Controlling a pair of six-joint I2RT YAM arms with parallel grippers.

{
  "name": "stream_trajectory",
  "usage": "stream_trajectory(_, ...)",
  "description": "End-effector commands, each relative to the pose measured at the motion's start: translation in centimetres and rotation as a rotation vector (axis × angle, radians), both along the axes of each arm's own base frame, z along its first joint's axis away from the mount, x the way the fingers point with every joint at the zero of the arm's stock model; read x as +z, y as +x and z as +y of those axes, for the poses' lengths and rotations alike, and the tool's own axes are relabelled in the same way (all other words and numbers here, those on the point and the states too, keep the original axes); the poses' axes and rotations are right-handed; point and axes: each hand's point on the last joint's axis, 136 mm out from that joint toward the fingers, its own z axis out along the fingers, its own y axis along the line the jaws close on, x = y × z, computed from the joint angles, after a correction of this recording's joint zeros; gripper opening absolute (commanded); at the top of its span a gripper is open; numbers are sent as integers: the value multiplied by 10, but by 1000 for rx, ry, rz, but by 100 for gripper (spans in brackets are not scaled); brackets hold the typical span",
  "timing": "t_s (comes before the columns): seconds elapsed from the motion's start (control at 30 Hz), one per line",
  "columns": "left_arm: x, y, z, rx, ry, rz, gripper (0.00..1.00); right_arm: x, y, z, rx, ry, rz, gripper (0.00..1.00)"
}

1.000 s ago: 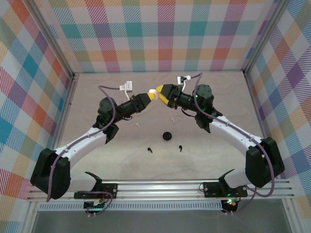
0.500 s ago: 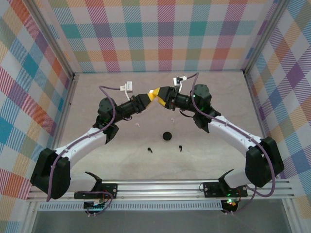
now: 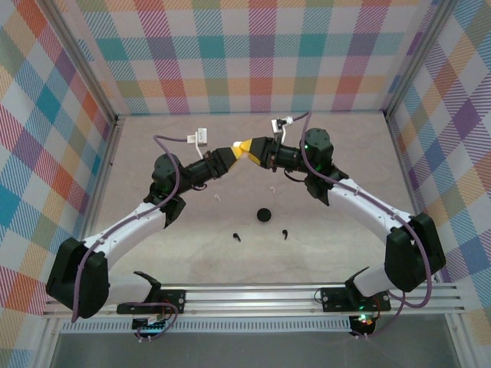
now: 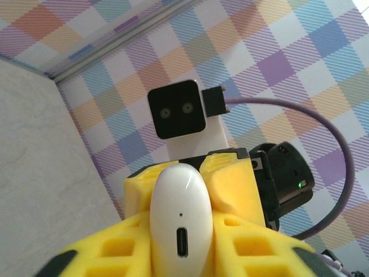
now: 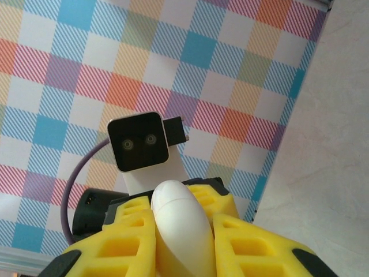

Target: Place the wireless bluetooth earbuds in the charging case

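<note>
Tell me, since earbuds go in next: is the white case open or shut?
Shut: the white case is one smooth closed oval between the yellow fingers, no lid raised.

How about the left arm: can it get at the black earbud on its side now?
Probably not yet. Nothing blocks the way down to that black earbud, but the left hand is closed on the white charging case, which the right hand grips too; it must let go first.
</note>
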Motion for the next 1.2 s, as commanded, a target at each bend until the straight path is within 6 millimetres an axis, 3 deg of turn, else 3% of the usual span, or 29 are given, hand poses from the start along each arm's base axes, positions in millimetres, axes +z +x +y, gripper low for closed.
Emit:
stream_trajectory(0.0, -5, -20, -7, -69, 113, -62, 37, 16, -13, 4, 66, -51, -96, 9)
stream_trajectory(0.27, -4, -32, 4, -40, 185, -130, 46, 26, -4, -18, 20, -79, -118, 8)
stream_trajectory(0.4, -1, -37, 14, -13, 244, -173, 47, 28, -8, -27, 69, -191, -194, 7)
stream_trajectory(0.53, 8, -50, 24, 1, 330, -307, 46, 28, -25, -34, 182, -352, -346, 7)
stream_trajectory(0.67, 21, -93, 23, -105, 426, -689, 48, 24, -50, -43, 328, -485, -493, 8)
stream_trajectory(0.8, 12, -98, 26, -171, 581, -703, 49, 2, -68, -48, 438, -681, -582, 10)
stream_trajectory(0.93, 18, -110, 12, -343, 538, -739, 49, -27, -81, -46, 532, -874, -661, 10)
stream_trajectory(1.17, 5, -111, -5, -477, 489, -733, 48, -28, -98, -41, 601, -860, -734, 10)
